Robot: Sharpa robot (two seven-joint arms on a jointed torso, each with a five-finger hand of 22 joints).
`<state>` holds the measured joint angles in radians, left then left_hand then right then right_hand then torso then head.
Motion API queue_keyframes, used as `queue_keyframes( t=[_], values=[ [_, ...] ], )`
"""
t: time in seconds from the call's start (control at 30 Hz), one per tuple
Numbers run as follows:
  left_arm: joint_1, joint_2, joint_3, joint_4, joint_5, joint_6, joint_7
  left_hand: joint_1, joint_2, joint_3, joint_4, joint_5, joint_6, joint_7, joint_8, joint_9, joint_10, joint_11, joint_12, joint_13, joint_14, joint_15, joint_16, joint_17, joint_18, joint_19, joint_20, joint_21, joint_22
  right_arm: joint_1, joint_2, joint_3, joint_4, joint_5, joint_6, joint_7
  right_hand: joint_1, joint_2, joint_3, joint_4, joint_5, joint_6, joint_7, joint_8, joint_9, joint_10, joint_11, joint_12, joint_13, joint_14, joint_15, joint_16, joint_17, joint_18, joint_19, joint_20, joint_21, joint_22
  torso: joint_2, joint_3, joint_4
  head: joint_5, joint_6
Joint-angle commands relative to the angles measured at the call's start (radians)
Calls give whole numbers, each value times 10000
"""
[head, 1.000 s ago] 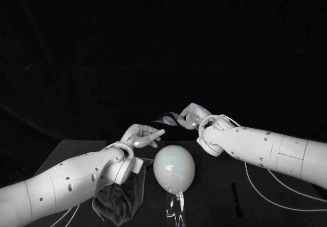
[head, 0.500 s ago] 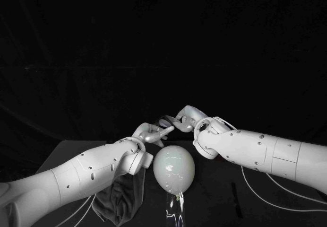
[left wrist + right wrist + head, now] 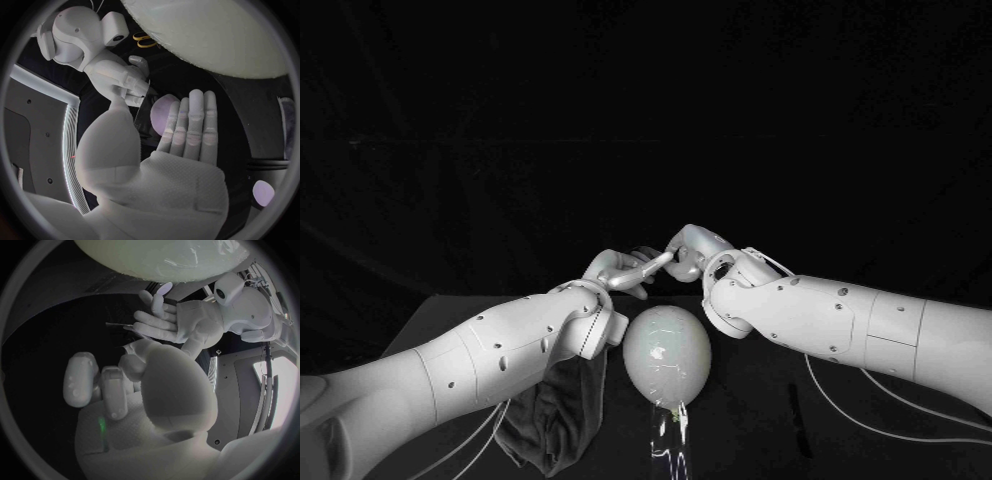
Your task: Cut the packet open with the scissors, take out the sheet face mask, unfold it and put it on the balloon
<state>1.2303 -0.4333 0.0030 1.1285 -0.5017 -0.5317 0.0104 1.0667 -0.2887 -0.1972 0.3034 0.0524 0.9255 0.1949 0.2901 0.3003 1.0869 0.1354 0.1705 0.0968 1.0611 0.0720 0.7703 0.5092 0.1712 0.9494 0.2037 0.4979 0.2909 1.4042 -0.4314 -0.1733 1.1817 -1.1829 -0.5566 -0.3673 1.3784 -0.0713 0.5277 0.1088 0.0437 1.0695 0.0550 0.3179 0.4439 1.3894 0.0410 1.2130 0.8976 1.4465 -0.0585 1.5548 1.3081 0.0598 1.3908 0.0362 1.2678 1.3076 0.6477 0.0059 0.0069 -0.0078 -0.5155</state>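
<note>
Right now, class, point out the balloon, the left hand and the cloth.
balloon (image 3: 668,348), head view, middle of its body.
left hand (image 3: 623,270), head view, middle of the hand.
cloth (image 3: 557,422), head view, its lower folds.

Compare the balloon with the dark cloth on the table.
The balloon is pale, glossy and egg-shaped; the cloth is dark, matte and crumpled. The balloon lies in the open; the cloth lies partly under the left arm. Both rest on the black table.

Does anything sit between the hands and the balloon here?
Nothing visible does. The left hand and right hand meet by the balloon, at its far end, open space between; the dark cloth lies aside, under the left arm.
</note>
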Motion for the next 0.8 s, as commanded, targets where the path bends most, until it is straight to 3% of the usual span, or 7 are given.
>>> queue_keyframes(
  t=[0.03, 0.2, 0.3, 0.37, 0.4, 0.5, 0.8],
  values=[
    [33, 32, 11, 35, -85, -131, -90, -170, 25, -42, 4, 76, 22, -2, 53, 25, -25, -7, 57, 2, -106, 14, 49, 17, 33, -104, -4, 64, 12, -9, 0, 6, 46, -436, 147, -257, -10, 48, 41, 0, 52, -20, -67, 1067, 827, 1804, -665, 3550, 6714, 1178, -237, 61, 2302, 144, 28, -64, 17, 336, -3, -13, 4, -13, -3],
    [37, -2, 10, 29, -75, 417, -518, -277, 352, 251, -4, 103, 60, -43, 171, 79, -10, -33, 132, 14, -136, 0, 109, 46, 47, -158, 23, 102, 41, -12, -46, 6, 162, -561, 102, -316, -85, 22, 149, -48, 51, -27, -65, 1097, 837, 1807, -662, 3560, 6720, 1179, -235, 62, 2306, 143, 32, -63, 19, 346, 4, -10, -4, -29, 11],
    [38, -15, 10, 5, -66, 629, -706, -124, 1089, 826, -30, 22, 282, -174, 482, 209, 287, -169, 411, 102, -9, -119, 328, 133, 90, -120, 22, 270, 138, -13, -64, 7, 215, -598, 83, -334, -85, 22, 149, -48, 51, -27, -65, 1097, 837, 1807, -662, 3560, 6720, 1179, -235, 62, 2306, 143, 32, -63, 19, 346, 3, -3, 2, -18, -8],
    [39, -18, 9, -15, -63, 696, -799, -113, 1158, 874, -25, 8, 287, -187, 511, 220, 301, -177, 434, 108, -2, -129, 351, 142, 91, -118, 21, 293, 152, -13, -75, 7, 249, -612, 75, -343, -140, 0, 222, -84, 51, -29, -66, 1119, 845, 1811, -663, 3569, 6727, 1181, -234, 66, 2318, 139, 43, -62, 33, 364, 3, 2, 6, -15, -12],
    [40, -17, 9, -29, -61, 727, -842, 150, 1830, 1255, -59, -12, 388, -254, 628, 266, 437, -238, 542, 146, 72, -180, 447, 178, 101, -86, 7, 369, 195, -13, -82, 7, 270, -619, 72, -347, -140, 0, 222, -84, 51, -29, -66, 1119, 845, 1811, -663, 3569, 6727, 1181, -234, 66, 2318, 139, 43, -62, 33, 364, -1, 1, 5, -10, -24],
    [41, -12, 9, -61, -58, 791, -934, 515, 2336, 1545, -96, -28, 417, -311, 753, 310, 511, -293, 643, 175, 117, -233, 561, 218, 104, -73, -15, 485, 264, -13, -103, 7, 338, -629, 78, -363, -158, -8, 248, -98, 51, -30, -66, 1126, 848, 1811, -663, 3571, 6727, 1181, -235, 65, 2316, 139, 43, -62, 32, 366, -6, -4, -5, -8, -32],
    [43, -35, 9, -98, -45, 858, -1058, 1724, 2891, 1893, -135, -30, 324, -393, 978, 364, 521, -360, 794, 204, 82, -291, 724, 255, 94, -180, -48, 724, 417, -14, -161, 8, 434, -634, 115, -419, -177, -16, 276, -113, 51, -32, -67, 1135, 850, 1812, -664, 3572, 6728, 1180, -235, 64, 2313, 139, 44, -62, 32, 368, 2, -1, 1, -30, -59]
  ],
)
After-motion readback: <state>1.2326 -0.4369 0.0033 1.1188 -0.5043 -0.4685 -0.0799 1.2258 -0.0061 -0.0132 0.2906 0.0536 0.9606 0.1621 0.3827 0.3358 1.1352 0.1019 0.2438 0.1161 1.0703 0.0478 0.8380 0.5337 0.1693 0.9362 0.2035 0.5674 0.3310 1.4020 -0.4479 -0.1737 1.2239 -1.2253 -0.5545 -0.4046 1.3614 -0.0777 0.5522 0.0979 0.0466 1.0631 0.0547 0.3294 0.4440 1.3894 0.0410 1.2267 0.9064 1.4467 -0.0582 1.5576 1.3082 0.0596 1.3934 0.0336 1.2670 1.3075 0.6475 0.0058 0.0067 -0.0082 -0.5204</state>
